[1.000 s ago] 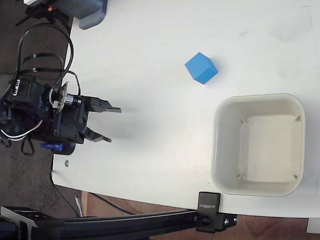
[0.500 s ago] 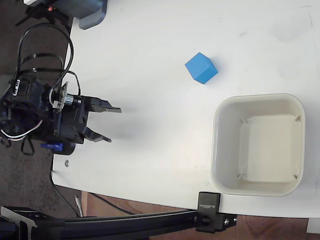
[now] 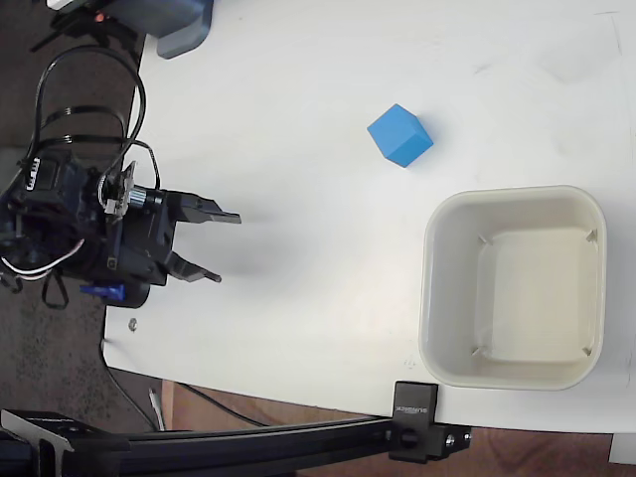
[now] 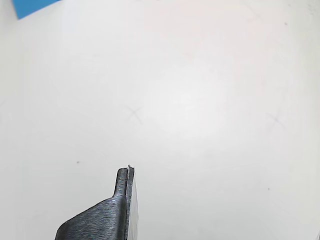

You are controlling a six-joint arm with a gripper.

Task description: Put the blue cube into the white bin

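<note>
A: Where is the pincer [image 3: 227, 248] in the fixed view?

B: At the counter's [image 3: 298, 179] left edge, roughly halfway down it. Its two dark fingers [image 3: 214, 213] point right, over the white surface, and stand spread apart with nothing between them, so it is released and empty.

A: And the blue cube [image 3: 399, 135]?

B: It rests on the counter in the upper middle, one corner turned toward the camera, well apart from the pincer. It lies above and a little left of the white bin [image 3: 513, 286], near it but not touching.

A: Where does the bin stand?

B: At the counter's lower right corner, close to the bottom edge. Its inside shows only bare sloping walls and floor.

A: What does the wrist view show?

B: One dark ridged finger [image 4: 117, 210] at the bottom, over plain counter [image 4: 200, 100], and a sliver of the blue cube [image 4: 32, 6] at the top left corner.

A: Anything else around?

B: A grey-blue object [image 3: 184, 25] at the counter's top left corner, and a black clamp [image 3: 417, 422] on the bottom edge below the bin.
</note>
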